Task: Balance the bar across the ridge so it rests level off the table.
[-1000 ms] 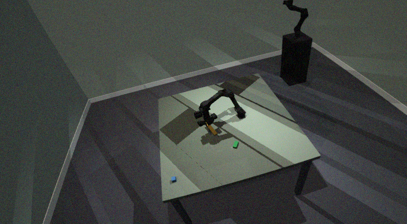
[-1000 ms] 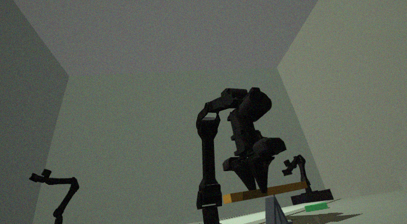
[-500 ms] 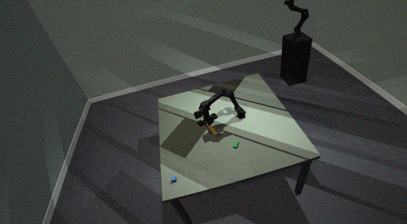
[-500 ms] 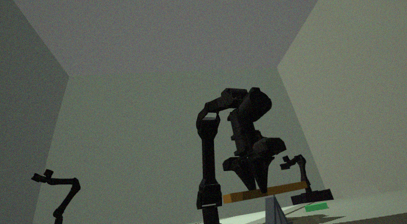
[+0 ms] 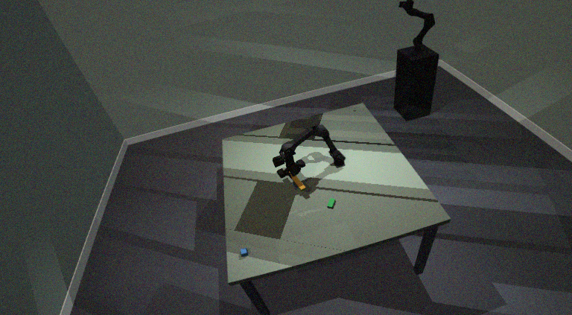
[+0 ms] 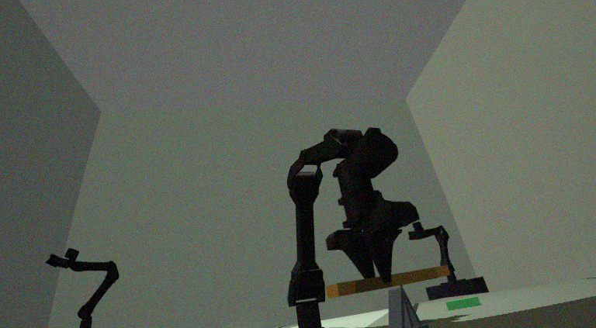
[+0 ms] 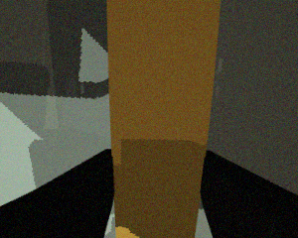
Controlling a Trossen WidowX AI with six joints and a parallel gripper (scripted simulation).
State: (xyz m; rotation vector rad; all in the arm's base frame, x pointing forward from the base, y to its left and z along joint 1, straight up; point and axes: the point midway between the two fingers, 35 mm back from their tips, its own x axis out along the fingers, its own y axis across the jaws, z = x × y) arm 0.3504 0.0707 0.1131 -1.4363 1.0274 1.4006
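The orange bar (image 5: 298,182) (image 6: 421,275) (image 7: 161,74) is held above the table (image 5: 358,227). My gripper (image 6: 376,278) (image 7: 157,161) is shut on it, one finger on each long side. In the exterior view the bar runs roughly along the slope of the table top in that view, and both its ends are off the table. The grey ridge (image 6: 395,308) stands under the bar, with its peak just below the bar's underside, a little right of the fingers. I cannot tell whether they touch. The ridge is not made out in the top view or the wrist view.
A green block (image 5: 331,202) (image 6: 462,303) lies on the table near the bar. A small blue block (image 5: 243,252) lies near the table's front left corner. Another arm stands on a black pedestal (image 5: 415,83) beyond the table. Dark shadows cross the table top.
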